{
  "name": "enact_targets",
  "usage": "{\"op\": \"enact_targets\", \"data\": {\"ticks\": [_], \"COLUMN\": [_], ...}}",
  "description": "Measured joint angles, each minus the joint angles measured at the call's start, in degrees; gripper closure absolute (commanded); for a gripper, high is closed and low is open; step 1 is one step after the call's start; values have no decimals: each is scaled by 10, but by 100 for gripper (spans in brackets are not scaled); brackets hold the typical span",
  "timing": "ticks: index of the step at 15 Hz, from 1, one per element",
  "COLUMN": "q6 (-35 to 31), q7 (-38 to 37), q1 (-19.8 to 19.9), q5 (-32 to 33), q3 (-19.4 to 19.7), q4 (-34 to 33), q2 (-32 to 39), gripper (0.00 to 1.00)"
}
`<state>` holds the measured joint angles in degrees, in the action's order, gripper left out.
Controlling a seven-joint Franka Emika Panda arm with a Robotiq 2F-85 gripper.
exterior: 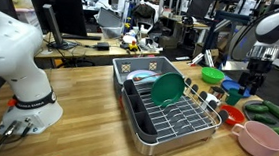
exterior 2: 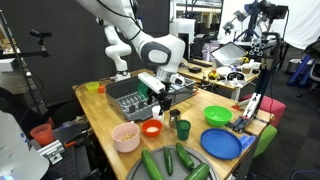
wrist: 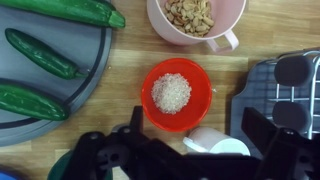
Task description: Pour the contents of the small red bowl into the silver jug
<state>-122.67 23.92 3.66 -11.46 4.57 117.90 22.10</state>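
Observation:
The small red bowl (wrist: 176,93) holds white grains and stands on the wooden table; it shows in both exterior views (exterior: 232,115) (exterior 2: 152,128). A small pale silver jug (wrist: 216,143) sits just beside it, toward the dish rack, and also shows in an exterior view (exterior 2: 174,117). My gripper (wrist: 198,135) is open and empty, hovering above the bowl and jug, with the jug between its fingers in the wrist view. The gripper also shows in both exterior views (exterior: 257,72) (exterior 2: 160,95).
A pink handled cup (wrist: 197,18) of nuts stands next to the red bowl. Cucumbers (wrist: 40,52) lie on a grey plate (wrist: 90,70). A dish rack (exterior: 167,105) holds a green plate. A green bowl (exterior 2: 217,115), blue plate (exterior 2: 222,144) and dark green cup (exterior 2: 183,129) stand nearby.

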Motion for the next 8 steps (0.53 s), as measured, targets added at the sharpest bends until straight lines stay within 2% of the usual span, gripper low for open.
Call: {"op": "enact_targets", "data": {"ticks": [4,8], "q6": [-1,-34], "q7": [-2,19], "q1": [4,18], "q5": [0,-1], "q3": [-8,-19], "q4": [0,-1], "q2": [0,10], "gripper": [0,0]}}
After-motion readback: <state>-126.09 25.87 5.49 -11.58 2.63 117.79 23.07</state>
